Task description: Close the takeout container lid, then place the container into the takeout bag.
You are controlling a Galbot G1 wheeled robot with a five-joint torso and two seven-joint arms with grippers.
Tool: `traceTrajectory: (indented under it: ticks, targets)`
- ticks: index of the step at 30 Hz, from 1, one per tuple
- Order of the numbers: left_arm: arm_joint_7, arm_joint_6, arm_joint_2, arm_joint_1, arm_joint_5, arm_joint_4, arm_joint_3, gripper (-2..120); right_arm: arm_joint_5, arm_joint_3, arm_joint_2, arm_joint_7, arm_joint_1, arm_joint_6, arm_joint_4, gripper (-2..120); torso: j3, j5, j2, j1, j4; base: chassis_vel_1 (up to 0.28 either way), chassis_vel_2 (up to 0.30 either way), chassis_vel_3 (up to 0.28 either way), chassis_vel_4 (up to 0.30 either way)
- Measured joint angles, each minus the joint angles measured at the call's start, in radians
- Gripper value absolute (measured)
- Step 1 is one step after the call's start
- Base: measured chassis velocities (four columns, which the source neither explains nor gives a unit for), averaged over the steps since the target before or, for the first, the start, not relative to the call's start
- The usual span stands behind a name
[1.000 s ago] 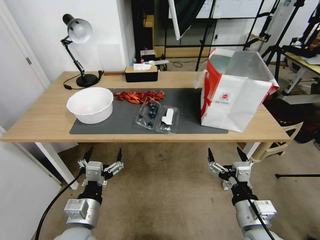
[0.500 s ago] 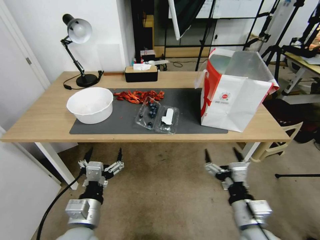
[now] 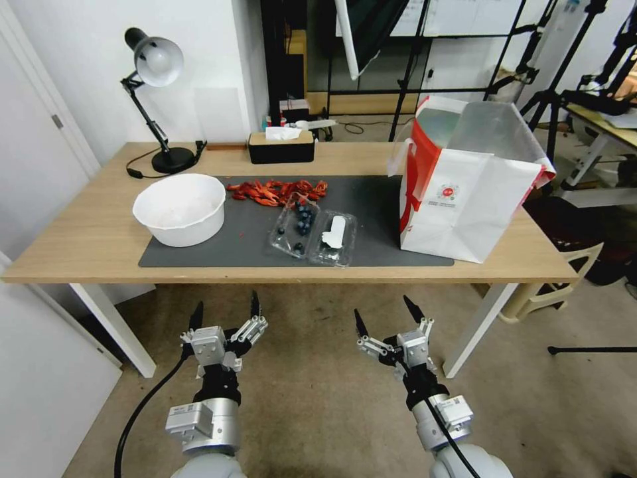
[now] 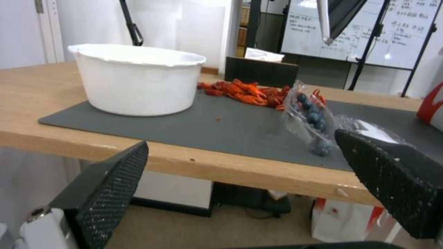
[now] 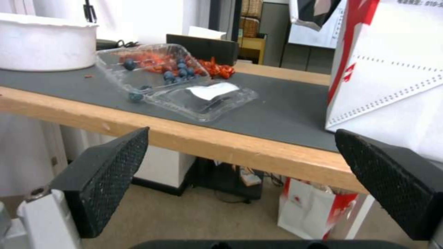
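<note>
Now | takeout container (image 3: 295, 229) open | long axis toward far table edge

Hardly any readable writing

The takeout bag (image 3: 464, 192) carries a small red round logo (image 3: 448, 193) on its white front with tiny lines beneath it, too small to read. In the right wrist view, digits at the bag's top edge (image 5: 422, 2) look like "010-5", cut off. The whiteboard (image 4: 369, 31) writing behind the bag is illegible.

wooden table (image 3: 93, 239); desk lamp (image 3: 158, 63); beige carpet (image 3: 318, 398); white wall (image 3: 79, 79)
</note>
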Motion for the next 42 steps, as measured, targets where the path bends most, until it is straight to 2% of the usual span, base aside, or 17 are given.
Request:
traceTrajectory:
  ticks: [7,8,9,11,13,14,17,18,21,22,25,26,30,42]
  targets:
    - [0.018,-0.001,0.006,-0.003,-0.003,0.001,-0.01,100,0.019,0.011,-0.011,0.001,0.009,0.001,-0.004,100,0.0,0.0,0.0,0.0,0.0,0.0,0.0,0.0,0.0]
    - [0.043,-0.005,0.011,-0.004,-0.013,0.0,-0.016,100,0.038,0.014,-0.02,0.0,0.02,0.001,-0.011,100,0.0,0.0001,0.0,0.0,0.0,0.0,0.0,0.0,0.0]
    - [0.107,-0.011,0.032,-0.005,-0.077,0.0,-0.02,100,0.078,0.019,-0.037,-0.004,0.041,-0.002,-0.019,100,0.0,0.0001,0.0,0.0,0.0,0.0,0.0,0.0,0.0]
    - [0.118,-0.006,0.04,-0.006,-0.119,-0.002,-0.02,100,0.09,0.019,-0.045,-0.006,0.049,-0.004,-0.021,100,0.0,0.0,0.0,0.0,0.0,0.0,0.0,0.0,0.0]
    - [0.133,0.03,0.064,-0.017,-0.263,-0.012,-0.007,100,0.109,0.023,-0.061,-0.011,0.058,-0.006,-0.023,100,0.0,0.0002,0.0,0.0,0.0003,0.0,0.0,0.0,0.0]
    - [0.133,0.03,0.064,-0.017,-0.263,-0.012,-0.007,100,0.109,0.023,-0.061,-0.011,0.058,-0.006,-0.023,100,0.0,0.0002,0.0,0.0,0.0003,0.0,0.0,0.0,0.0]
    - [0.14,0.095,0.108,-0.062,-0.491,-0.01,0.012,100,0.132,0.034,-0.082,-0.015,0.058,-0.006,-0.026,100,0.0,0.0001,0.0,0.0,-0.0001,0.0,0.0,0.0,0.0]
    - [0.14,0.095,0.108,-0.062,-0.491,-0.01,0.012,100,0.132,0.034,-0.082,-0.015,0.058,-0.006,-0.026,100,0.0,0.0001,0.0,0.0,-0.0001,0.0,0.0,0.0,0.0]
    - [0.141,0.122,0.15,-0.134,-0.695,0.03,0.023,100,0.151,0.045,-0.1,-0.018,0.055,-0.005,-0.027,100,0.0,0.0,0.0,0.0,0.0001,0.0,0.0,0.0,0.0]
    - [0.141,0.122,0.15,-0.134,-0.695,0.03,0.023,100,0.151,0.045,-0.1,-0.018,0.055,-0.005,-0.027,100,0.0,0.0,0.0,0.0,0.0001,0.0,0.0,0.0,0.0]
    - [0.15,0.139,0.183,-0.215,-0.85,0.072,0.027,100,0.155,0.056,-0.109,-0.021,0.04,-0.003,-0.017,100,0.0,-0.0001,0.0,0.0,0.0,0.0,0.0,0.0,0.0]
    - [0.15,0.139,0.183,-0.215,-0.85,0.072,0.027,100,0.155,0.056,-0.109,-0.021,0.04,-0.003,-0.017,100,0.0,-0.0001,0.0,0.0,0.0,0.0,0.0,0.0,0.0]
    - [0.146,0.183,0.206,-0.307,-0.988,0.097,0.036,100,0.152,0.066,-0.116,-0.027,0.028,0.003,-0.01,100,0.0,0.0001,0.0,0.0,-0.0001,0.0,0.0,0.0,0.0]
    - [0.076,0.292,0.213,-0.447,-1.129,0.152,0.08,100,0.125,0.09,-0.139,-0.036,0.024,0.024,-0.023,100,0.0,0.0,0.0,0.0,0.0001,0.0,0.0,0.0,0.0]
